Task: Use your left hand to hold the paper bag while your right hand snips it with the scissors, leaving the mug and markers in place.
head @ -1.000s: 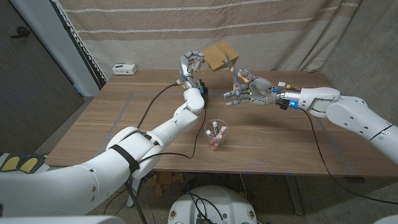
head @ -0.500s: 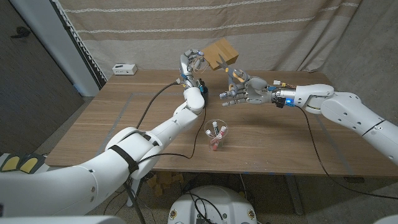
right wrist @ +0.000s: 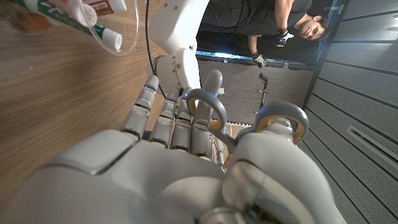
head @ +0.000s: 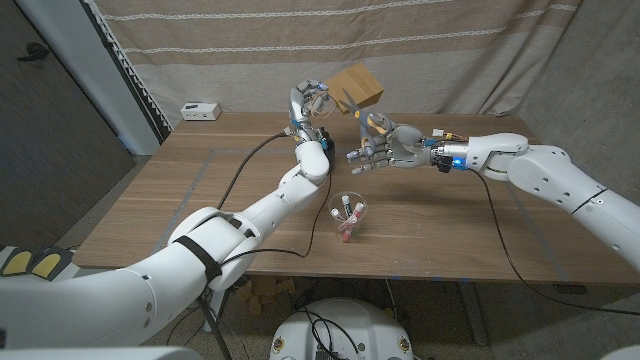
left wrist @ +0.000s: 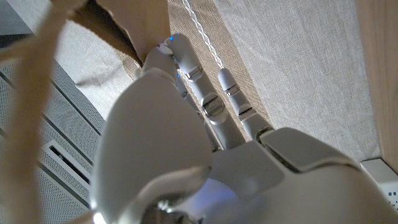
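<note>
Bag: I see the brown paper bag [head: 356, 86] held up in the air above the far edge of the wooden table [head: 200, 190], tilted, in front of the curtain [head: 450, 50].
Left hand: my left hand [head: 310, 103] is raised beside the bag, on the side away from the scissors, and grips its edge; the thumb and a fingertip pinch the paper in the left wrist view.
Right hand: my right hand [head: 385, 148] hangs just below the bag and to its other side, with the fingers [head: 360, 158] spread toward the left arm.
Scissors: the scissors [head: 368, 118] stand in my right hand, their tip in front of the bag's lower left part; whether they touch the paper I cannot tell. The grey handle loops [right wrist: 249, 121] sit over the thumb and a finger in the right wrist view.
Mug: the clear mug [head: 347, 215] stands on the table, well below the bag, nearer the robot.
Markers: the markers [head: 346, 212] stand upright inside the mug.
Other: a small white box [head: 200, 110] sits at the table's far corner, well to the left of the bag. A person [right wrist: 280, 28] shows in the right wrist view, behind the table.
</note>
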Robot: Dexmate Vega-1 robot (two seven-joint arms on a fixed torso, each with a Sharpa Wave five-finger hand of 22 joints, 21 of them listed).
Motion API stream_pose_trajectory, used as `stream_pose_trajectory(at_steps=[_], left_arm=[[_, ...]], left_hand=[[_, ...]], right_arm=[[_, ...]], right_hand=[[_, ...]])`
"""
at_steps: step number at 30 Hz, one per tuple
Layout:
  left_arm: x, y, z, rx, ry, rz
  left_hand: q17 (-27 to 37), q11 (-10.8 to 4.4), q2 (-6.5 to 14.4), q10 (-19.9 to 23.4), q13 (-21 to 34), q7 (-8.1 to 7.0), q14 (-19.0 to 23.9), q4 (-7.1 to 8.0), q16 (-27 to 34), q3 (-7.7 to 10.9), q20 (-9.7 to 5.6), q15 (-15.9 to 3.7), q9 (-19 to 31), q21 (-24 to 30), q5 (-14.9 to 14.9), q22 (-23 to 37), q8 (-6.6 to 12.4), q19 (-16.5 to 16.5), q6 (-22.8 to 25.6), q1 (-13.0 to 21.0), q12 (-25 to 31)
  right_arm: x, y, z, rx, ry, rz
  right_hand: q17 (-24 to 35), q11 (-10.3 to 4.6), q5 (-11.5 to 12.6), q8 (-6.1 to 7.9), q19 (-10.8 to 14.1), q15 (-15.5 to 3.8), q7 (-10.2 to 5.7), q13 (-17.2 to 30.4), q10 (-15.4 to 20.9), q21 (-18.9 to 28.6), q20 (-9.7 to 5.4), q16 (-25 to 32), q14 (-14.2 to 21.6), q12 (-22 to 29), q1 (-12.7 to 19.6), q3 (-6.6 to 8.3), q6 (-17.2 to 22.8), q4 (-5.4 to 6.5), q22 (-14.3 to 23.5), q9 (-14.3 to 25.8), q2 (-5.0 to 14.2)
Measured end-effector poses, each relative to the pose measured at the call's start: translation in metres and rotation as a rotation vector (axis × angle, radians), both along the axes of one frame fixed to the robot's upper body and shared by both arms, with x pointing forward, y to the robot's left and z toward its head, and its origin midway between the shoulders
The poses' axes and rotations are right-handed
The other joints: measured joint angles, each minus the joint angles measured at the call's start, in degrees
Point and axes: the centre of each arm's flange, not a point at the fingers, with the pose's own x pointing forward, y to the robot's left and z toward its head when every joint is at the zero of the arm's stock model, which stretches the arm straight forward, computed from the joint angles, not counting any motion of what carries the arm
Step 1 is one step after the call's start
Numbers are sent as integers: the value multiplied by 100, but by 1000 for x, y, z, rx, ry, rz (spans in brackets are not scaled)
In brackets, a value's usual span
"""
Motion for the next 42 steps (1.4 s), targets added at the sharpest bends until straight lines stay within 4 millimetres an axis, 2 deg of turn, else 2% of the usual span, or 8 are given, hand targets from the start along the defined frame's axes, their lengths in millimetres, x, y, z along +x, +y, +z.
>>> stream_pose_trajectory(at_steps=[4, 42], left_arm=[[0, -1, -1, 2, 3, 2], [0, -2, -2, 5, 2, 3]], left_hand=[[0, 0, 0, 0, 0, 0, 0, 0, 0, 0, 0, 0, 5, 0, 0, 0, 43, 0, 0, 0, 0], [-2, 10, -2, 14, -4, -1, 0, 0, 0, -2, 0, 0, 1, 0, -5, 2, 43, 1, 0, 1, -5]], right_arm=[[1, 2, 0, -4, 1, 5], [3, 6, 1, -10, 2, 17]], right_hand=[[0, 0, 0, 0, 0, 0, 0, 0, 0, 0, 0, 0, 0, 0, 0, 0, 0, 0, 0, 0, 0], [0, 0, 0, 0, 0, -2, 1, 0, 0, 0, -1, 0, 0, 0, 0, 0, 2, 1, 0, 0, 0]])
